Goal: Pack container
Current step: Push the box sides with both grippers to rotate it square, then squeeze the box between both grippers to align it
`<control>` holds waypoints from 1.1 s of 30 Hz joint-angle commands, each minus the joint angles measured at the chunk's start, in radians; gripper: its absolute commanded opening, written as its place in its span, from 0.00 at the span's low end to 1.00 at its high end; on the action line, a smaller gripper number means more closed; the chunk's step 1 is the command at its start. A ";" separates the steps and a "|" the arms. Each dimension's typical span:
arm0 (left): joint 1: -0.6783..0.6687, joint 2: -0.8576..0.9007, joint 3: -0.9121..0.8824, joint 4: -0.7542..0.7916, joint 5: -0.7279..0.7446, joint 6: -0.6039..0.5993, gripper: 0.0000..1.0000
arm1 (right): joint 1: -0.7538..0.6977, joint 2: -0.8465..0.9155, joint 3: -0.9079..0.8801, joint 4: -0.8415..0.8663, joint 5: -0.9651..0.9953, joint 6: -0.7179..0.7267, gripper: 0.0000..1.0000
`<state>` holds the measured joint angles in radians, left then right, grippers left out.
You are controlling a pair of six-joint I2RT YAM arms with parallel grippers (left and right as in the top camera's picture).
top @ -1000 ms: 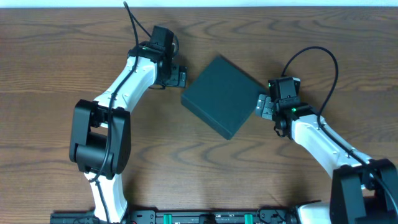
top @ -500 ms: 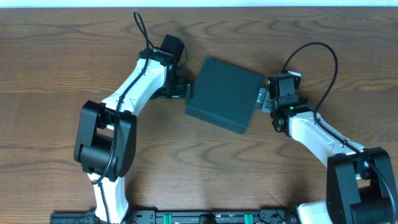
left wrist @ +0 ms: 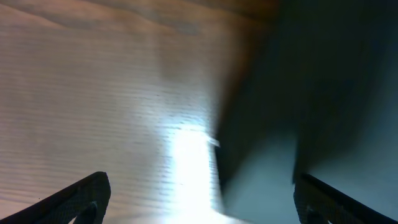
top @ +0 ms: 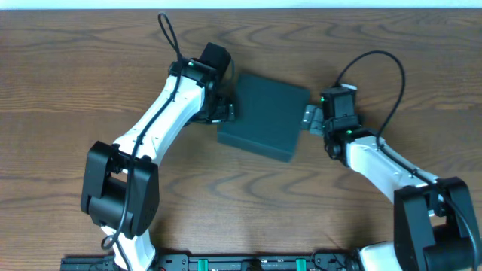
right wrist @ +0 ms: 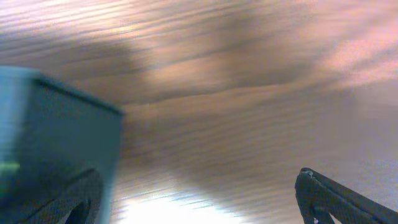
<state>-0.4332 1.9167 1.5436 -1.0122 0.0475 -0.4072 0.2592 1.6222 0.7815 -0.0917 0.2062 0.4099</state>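
The wooden table [top: 68, 83] is largely bare, with an arm on each side. The container [top: 265, 117] is seen at its middle, a little toward the far side, lying flat and skewed, with the lid apparently down. It is flanked on both sides. The left gripper [top: 224, 111] is set right at its left edge, jaws spread wide, nothing clasped. The right gripper [top: 309, 119] is set close at its right edge, likewise spread and empty. The step in hand is judged to be squaring the box between the arms. Next, the flap must be found and lifted while the box is braced. Both wrist views are blurred, so a slow approach is called for.
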 commanded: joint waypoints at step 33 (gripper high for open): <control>0.247 0.008 -0.129 0.138 -0.022 0.124 0.95 | 0.061 0.000 0.005 0.032 -0.063 0.000 0.99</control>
<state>-0.1860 1.9049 1.4673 -0.8875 0.0158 -0.3042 0.3164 1.6222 0.7815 -0.0631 0.1322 0.4099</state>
